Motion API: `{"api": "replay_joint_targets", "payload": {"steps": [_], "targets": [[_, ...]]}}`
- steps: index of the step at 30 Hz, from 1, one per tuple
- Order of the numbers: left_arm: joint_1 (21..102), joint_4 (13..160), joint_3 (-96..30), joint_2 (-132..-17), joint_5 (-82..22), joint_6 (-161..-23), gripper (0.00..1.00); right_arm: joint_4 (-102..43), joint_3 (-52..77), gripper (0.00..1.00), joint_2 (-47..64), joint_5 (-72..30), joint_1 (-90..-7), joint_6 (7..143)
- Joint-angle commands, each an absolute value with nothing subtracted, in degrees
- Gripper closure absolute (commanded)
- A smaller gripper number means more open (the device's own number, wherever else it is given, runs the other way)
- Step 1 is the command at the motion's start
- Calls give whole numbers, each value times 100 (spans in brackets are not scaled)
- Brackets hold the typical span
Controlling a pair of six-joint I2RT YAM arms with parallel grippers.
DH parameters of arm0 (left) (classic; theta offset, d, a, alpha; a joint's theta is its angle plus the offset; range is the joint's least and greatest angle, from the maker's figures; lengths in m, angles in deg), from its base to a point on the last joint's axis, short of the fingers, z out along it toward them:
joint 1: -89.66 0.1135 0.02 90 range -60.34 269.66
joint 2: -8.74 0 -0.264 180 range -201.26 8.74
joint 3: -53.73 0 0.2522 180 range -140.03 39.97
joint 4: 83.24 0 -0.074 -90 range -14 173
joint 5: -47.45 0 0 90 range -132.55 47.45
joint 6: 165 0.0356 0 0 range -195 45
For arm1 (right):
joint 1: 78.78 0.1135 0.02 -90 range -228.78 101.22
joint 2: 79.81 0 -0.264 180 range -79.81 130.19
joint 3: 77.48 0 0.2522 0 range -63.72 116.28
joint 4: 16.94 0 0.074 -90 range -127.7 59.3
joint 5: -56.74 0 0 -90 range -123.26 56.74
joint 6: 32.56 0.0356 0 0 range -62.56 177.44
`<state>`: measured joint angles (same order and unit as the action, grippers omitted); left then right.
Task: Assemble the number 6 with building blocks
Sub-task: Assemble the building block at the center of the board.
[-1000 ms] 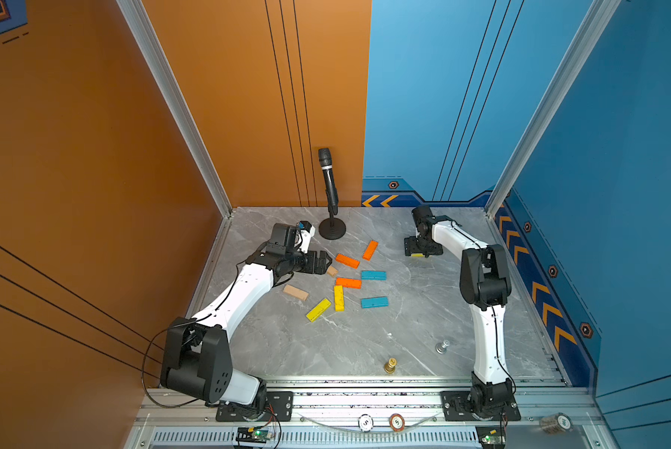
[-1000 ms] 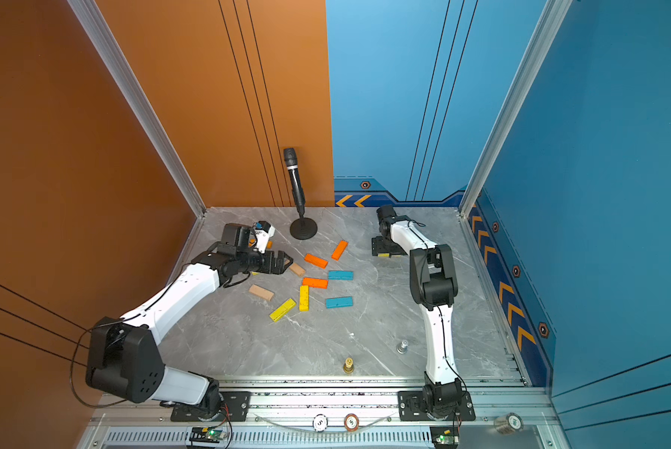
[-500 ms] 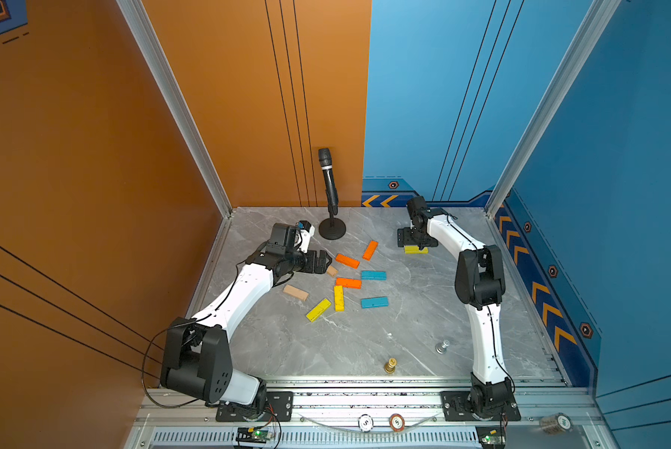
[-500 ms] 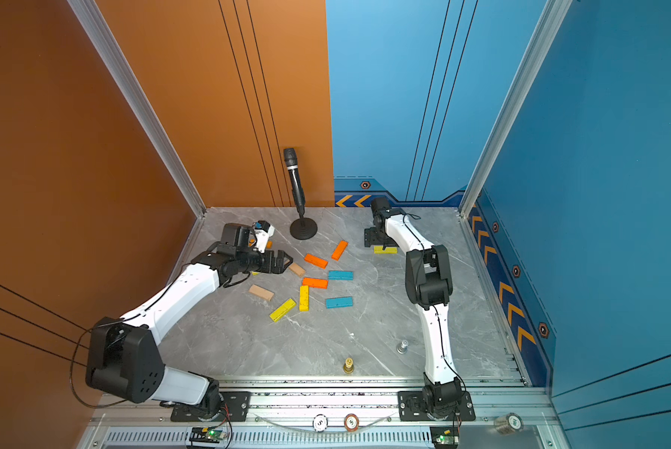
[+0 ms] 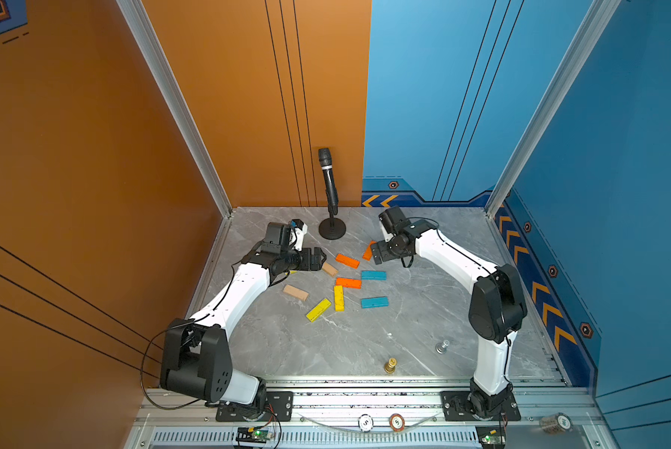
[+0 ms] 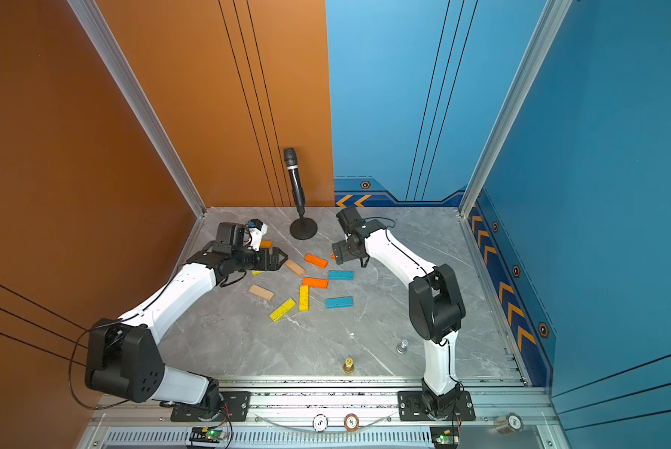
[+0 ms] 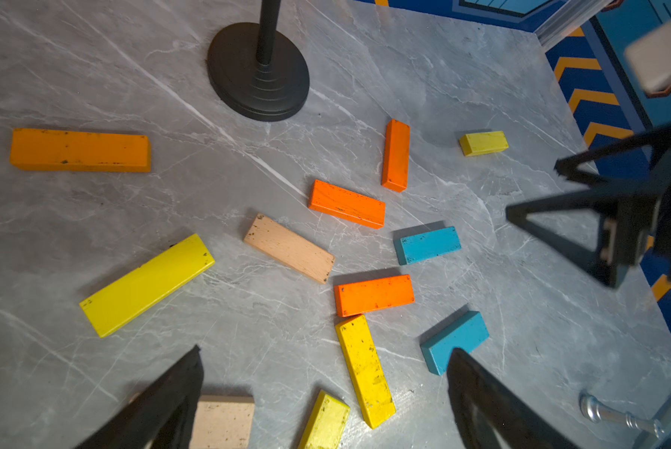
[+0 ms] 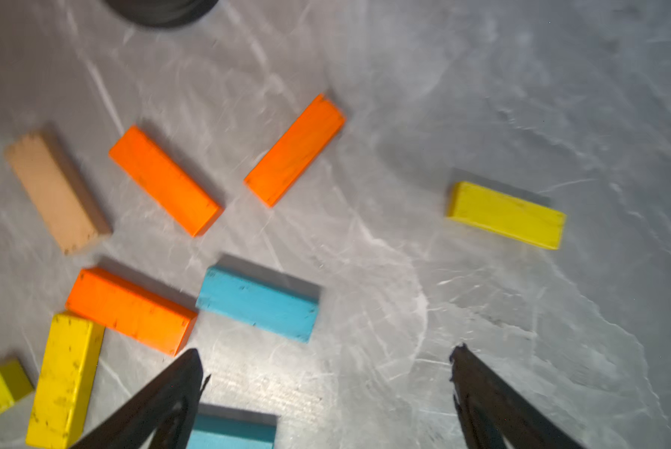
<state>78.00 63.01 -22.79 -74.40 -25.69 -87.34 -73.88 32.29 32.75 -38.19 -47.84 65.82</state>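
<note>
Left gripper (image 5: 320,259) jaws wide, empty, at 10 o'clock of the scattered building blocks (image 5: 348,282). Right gripper (image 5: 375,252) wide, empty, at 1 o'clock.

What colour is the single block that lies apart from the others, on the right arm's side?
Yellow. The block shows best in the right wrist view.

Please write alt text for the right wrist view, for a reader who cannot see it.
The right gripper, open and empty, hangs over a grey table strewn with orange, blue, yellow and tan blocks; one yellow block lies apart.
</note>
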Motion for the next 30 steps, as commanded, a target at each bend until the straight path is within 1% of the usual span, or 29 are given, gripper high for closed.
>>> {"api": "replay_joint_targets", "payload": {"steps": [1,7,10,15,18,24,27,30], "targets": [[7936,6287,-2358,-7373,-2672,-8884,2,-7588,3173,1,3497,-3457,-4591,5399],[7967,6289,-2313,-7326,-2677,-8871,2,-7582,3352,7,3700,-3167,-4496,4431],[7973,6287,-2317,-7328,-2650,-8871,2,-7666,3496,12,3864,-3130,-4488,4082],[7998,6287,-2340,-7348,-2613,-8876,2,-7737,3691,15,4218,-3094,-4513,3637],[7992,6287,-2334,-7360,-2555,-8905,2,-7758,3831,21,4393,-3076,-4530,3455],[7982,6292,-2337,-7379,-2522,-8922,2,-7771,4095,22,4714,-3230,-4565,3301],[7988,6296,-2344,-7388,-2491,-8935,2,-7783,4166,24,4833,-3220,-4577,3255],[7979,6296,-2343,-7388,-2476,-8933,2,-7824,4222,30,4944,-3170,-4583,3247]]}}
